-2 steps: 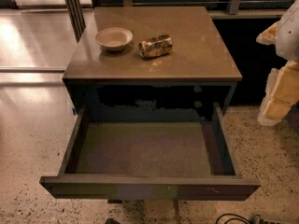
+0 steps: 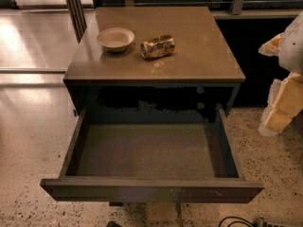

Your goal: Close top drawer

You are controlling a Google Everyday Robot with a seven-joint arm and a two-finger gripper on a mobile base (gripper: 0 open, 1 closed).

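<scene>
The top drawer (image 2: 151, 191) of a dark grey-brown cabinet is pulled far out toward me. Its flat handleless front runs across the bottom of the camera view, and its plain greyish floor (image 2: 147, 150) is bare. My gripper (image 2: 284, 103), white and cream, hangs at the right edge of the view. It is beside the cabinet's right side, level with the drawer's back, and apart from the drawer. Nothing shows in it.
On the cabinet top (image 2: 199, 56) stand a small beige bowl (image 2: 115, 39) and a crushed can (image 2: 158, 47) lying on its side. Speckled floor (image 2: 28, 141) surrounds the cabinet. A dark cable (image 2: 236, 221) lies on the floor at the bottom right.
</scene>
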